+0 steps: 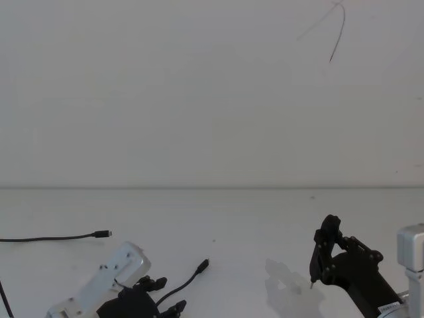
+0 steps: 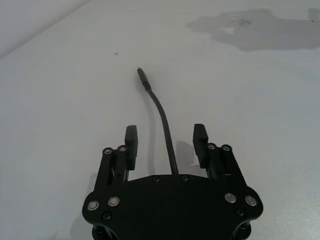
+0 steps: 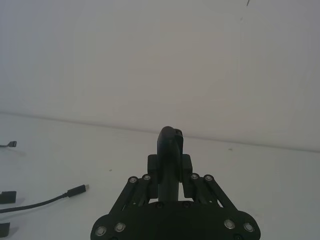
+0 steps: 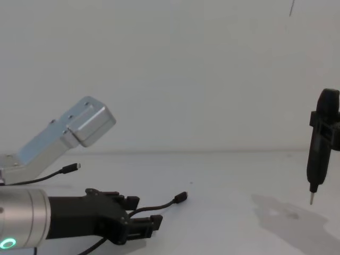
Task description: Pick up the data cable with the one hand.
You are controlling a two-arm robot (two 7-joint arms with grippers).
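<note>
The blocky matte-black left gripper (image 2: 165, 129) sits low, fingers (image 2: 131, 145) apart astride the thin black data cable (image 2: 160, 107) on the white bench (image 2: 60, 100), so the grasp seems in hand and next calls for closing and lifting, while the right gripper (image 3: 170, 170) hangs aside, clamped on a slim black pen-shaped tool (image 4: 315, 159).

There are two cables, a near cable (image 1: 203, 265) and a far cable (image 1: 101, 233). There are two grippers, the left gripper (image 2: 165, 131) and the right gripper (image 3: 170, 167), plus one pen-shaped tool (image 4: 317, 154) and one table (image 1: 238, 225).
</note>
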